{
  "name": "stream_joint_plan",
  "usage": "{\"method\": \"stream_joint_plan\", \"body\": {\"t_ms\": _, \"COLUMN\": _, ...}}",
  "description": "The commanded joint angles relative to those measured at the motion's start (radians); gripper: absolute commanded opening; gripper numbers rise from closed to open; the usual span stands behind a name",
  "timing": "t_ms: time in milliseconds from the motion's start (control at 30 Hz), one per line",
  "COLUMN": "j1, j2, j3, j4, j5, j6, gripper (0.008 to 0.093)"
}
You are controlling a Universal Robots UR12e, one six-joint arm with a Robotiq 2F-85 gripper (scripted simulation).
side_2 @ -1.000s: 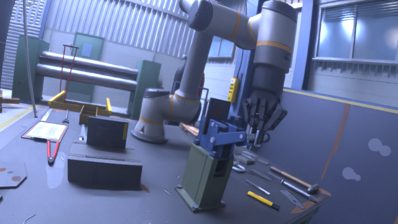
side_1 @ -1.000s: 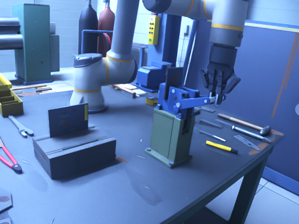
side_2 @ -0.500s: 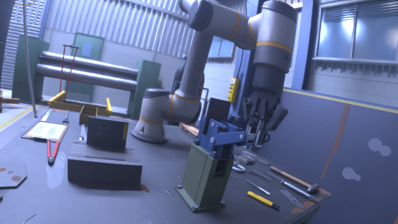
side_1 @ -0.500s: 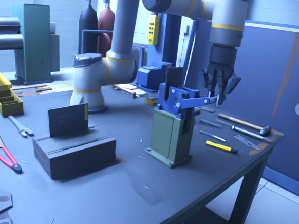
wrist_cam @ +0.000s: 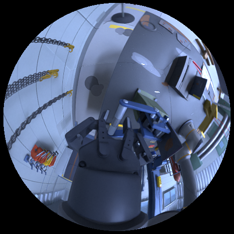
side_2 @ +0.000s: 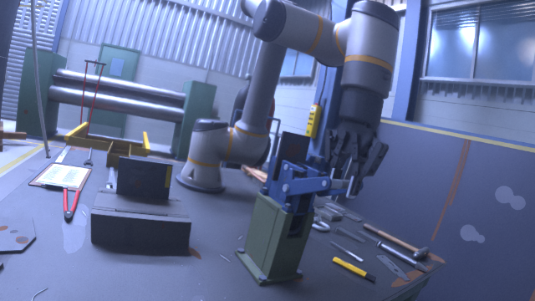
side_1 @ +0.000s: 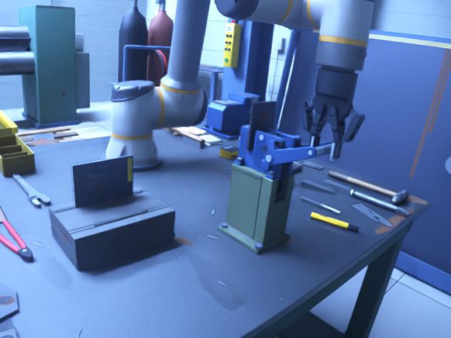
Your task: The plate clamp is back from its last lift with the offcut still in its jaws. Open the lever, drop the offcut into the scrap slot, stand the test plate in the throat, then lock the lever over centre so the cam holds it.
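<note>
The clamp's blue lever (side_1: 294, 152) lies nearly level, and its silver handle tip (side_1: 323, 147) sits between my fingers. The blue plate clamp (side_1: 267, 149) sits on a green pedestal (side_1: 257, 207) at mid table. A dark offcut (side_1: 261, 118) stands up out of its jaws. The test plate (side_1: 102, 180), dark with a yellow edge strip, stands upright on the grey scrap box (side_1: 112, 226) to the left. My gripper (side_1: 325, 149) (side_2: 345, 182) (wrist_cam: 115, 125) hangs over the handle tip, open and holding nothing.
The table's right edge (side_1: 410, 217) is close below the gripper. Hand tools lie there: a hammer (side_1: 368, 187), files and a yellow knife (side_1: 334, 221). My arm's base (side_1: 133, 124) stands behind the clamp. Red cutters (side_1: 13, 238) lie far left.
</note>
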Motion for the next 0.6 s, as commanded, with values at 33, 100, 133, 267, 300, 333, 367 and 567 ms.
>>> {"method": "stream_joint_plan", "body": {"t_ms": 33, "j1": 0.000, "j2": -0.001, "j3": -0.001, "j4": 0.000, "j5": 0.000, "j6": 0.000, "gripper": 0.0480}}
{"method": "stream_joint_plan", "body": {"t_ms": 100, "j1": 0.000, "j2": 0.000, "j3": 0.000, "j4": 0.000, "j5": 0.000, "j6": 0.000, "gripper": 0.0480}}
{"method": "stream_joint_plan", "body": {"t_ms": 133, "j1": 0.000, "j2": 0.000, "j3": 0.000, "j4": 0.000, "j5": 0.000, "j6": 0.000, "gripper": 0.0480}}
{"method": "stream_joint_plan", "body": {"t_ms": 267, "j1": 0.000, "j2": -0.001, "j3": -0.001, "j4": 0.001, "j5": 0.000, "j6": 0.000, "gripper": 0.0480}}
{"method": "stream_joint_plan", "body": {"t_ms": 300, "j1": 0.000, "j2": -0.001, "j3": -0.002, "j4": 0.002, "j5": 0.000, "j6": 0.000, "gripper": 0.0480}}
{"method": "stream_joint_plan", "body": {"t_ms": 333, "j1": 0.000, "j2": -0.002, "j3": -0.002, "j4": 0.003, "j5": 0.000, "j6": 0.000, "gripper": 0.0480}}
{"method": "stream_joint_plan", "body": {"t_ms": 367, "j1": 0.000, "j2": -0.002, "j3": -0.003, "j4": 0.004, "j5": 0.000, "j6": 0.000, "gripper": 0.0480}}
{"method": "stream_joint_plan", "body": {"t_ms": 567, "j1": 0.000, "j2": -0.006, "j3": -0.008, "j4": 0.012, "j5": 0.000, "j6": 0.000, "gripper": 0.0480}}
